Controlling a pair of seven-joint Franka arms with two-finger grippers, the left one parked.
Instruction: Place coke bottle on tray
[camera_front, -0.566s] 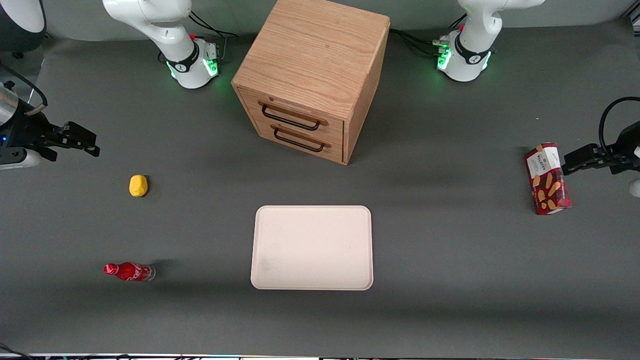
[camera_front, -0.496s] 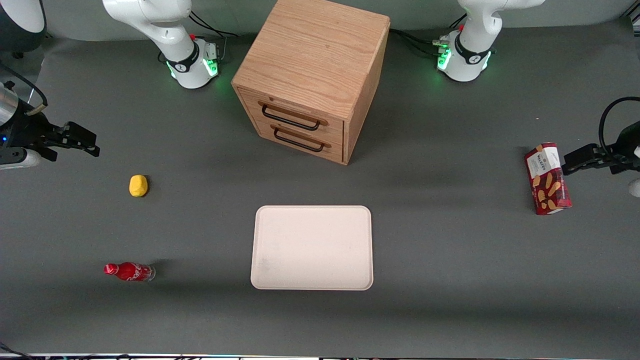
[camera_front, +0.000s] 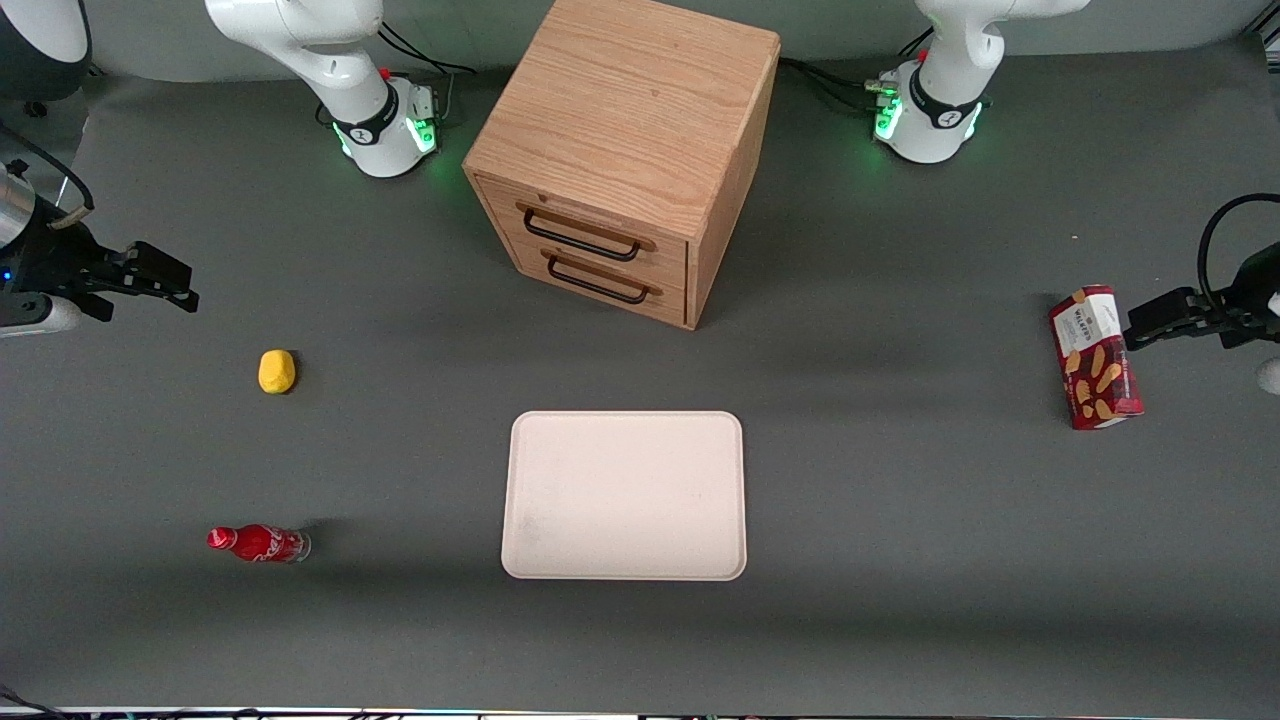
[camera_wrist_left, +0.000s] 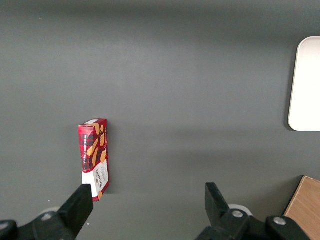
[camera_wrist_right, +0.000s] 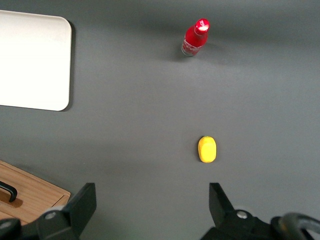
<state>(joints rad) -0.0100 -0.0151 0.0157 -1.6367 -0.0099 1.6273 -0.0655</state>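
Red and slim, the capped coke bottle (camera_front: 259, 543) lies on its side on the grey table, well apart from the cream-white rectangular tray (camera_front: 624, 495). The gripper (camera_front: 165, 285), fingers spread and empty, hangs high above the small yellow lump (camera_front: 276, 371), probably because no reach has begun.

table (camera_front: 900, 560): grey | on it: coke bottle (camera_front: 259, 543), tray (camera_front: 625, 495), wooden cabinet (camera_front: 625, 150), yellow lump (camera_front: 277, 371), snack box (camera_front: 1095, 357)

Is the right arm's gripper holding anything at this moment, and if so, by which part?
Nothing is held. The gripper hovers open and empty at the working arm's end of the table, apart from the coke bottle, which lies on the table beside the tray.
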